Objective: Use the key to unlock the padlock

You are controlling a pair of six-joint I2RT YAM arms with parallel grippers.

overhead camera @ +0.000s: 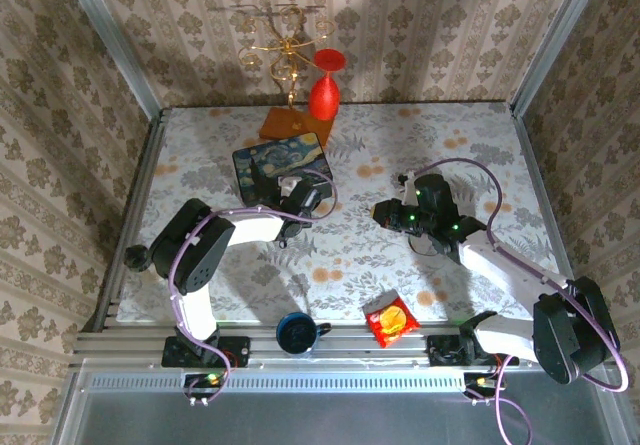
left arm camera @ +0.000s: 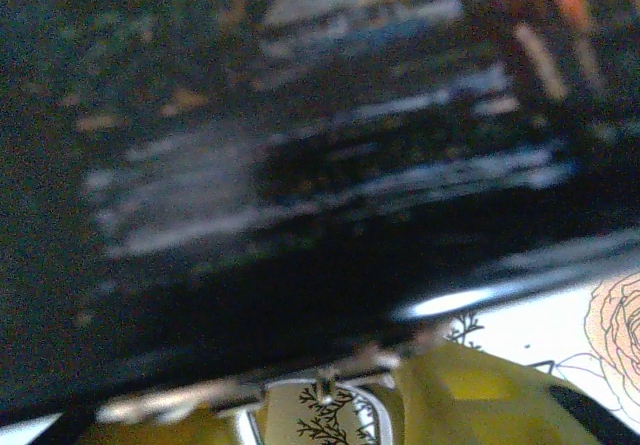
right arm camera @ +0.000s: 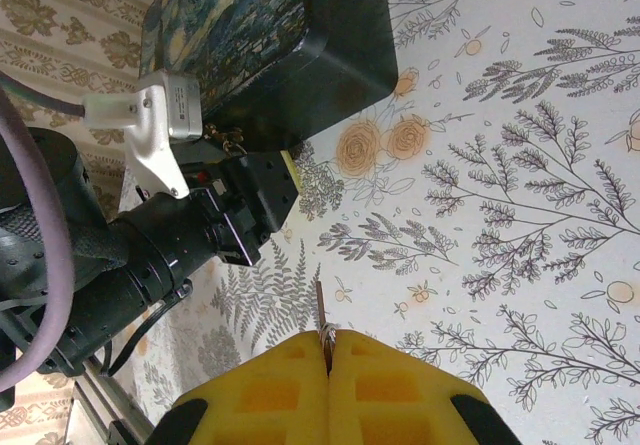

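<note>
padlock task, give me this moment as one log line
right hand: shut on key, apart from box | left hand: jaws apart at box front

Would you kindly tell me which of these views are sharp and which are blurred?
Left wrist view: dark and badly smeared, the painted box close to the lens, glare streaks across it. Right wrist view: sharp, the key and tablecloth print crisp. Top external view: evenly lit and in focus.

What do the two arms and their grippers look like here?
The left arm and right arm have black joints, white links and looping purple cables. The jaws are yellow blocks with square recesses; a white camera sits on the left wrist.
</note>
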